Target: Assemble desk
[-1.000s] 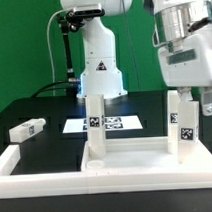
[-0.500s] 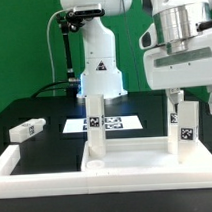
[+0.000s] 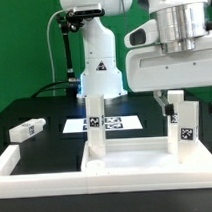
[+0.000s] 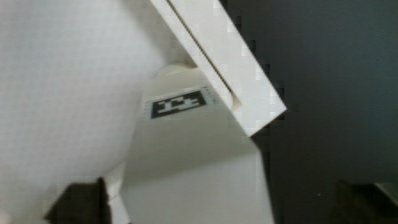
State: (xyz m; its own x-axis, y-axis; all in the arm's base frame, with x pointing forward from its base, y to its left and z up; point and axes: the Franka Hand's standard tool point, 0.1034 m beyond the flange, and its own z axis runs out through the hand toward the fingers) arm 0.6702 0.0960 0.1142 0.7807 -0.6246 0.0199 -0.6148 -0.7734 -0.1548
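Observation:
The white desk panel [image 3: 131, 161] lies flat near the front with three tagged leg posts standing on it, one at the exterior view's left [image 3: 95, 129] and two at its right [image 3: 185, 129]. My gripper [image 3: 189, 102] hangs over the top of a right post, its wide hand just above it. In the wrist view that leg post [image 4: 187, 150], with its tag, runs down between my two dark fingertips [image 4: 80, 205]. The gripper [image 4: 228, 208] is open, and a gap shows between the post and one finger. A loose leg post [image 3: 27, 128] lies on the table at the left.
A low white L-shaped rail [image 3: 37, 182] borders the panel at the front and left. The marker board [image 3: 107, 124] lies flat behind the left post. The arm's white base [image 3: 100, 69] stands at the back with a cable beside it.
The gripper's hand has shifted toward the exterior view's left and turned broadside, settling over a right leg post. The posts, the panel and the loose leg have not moved.

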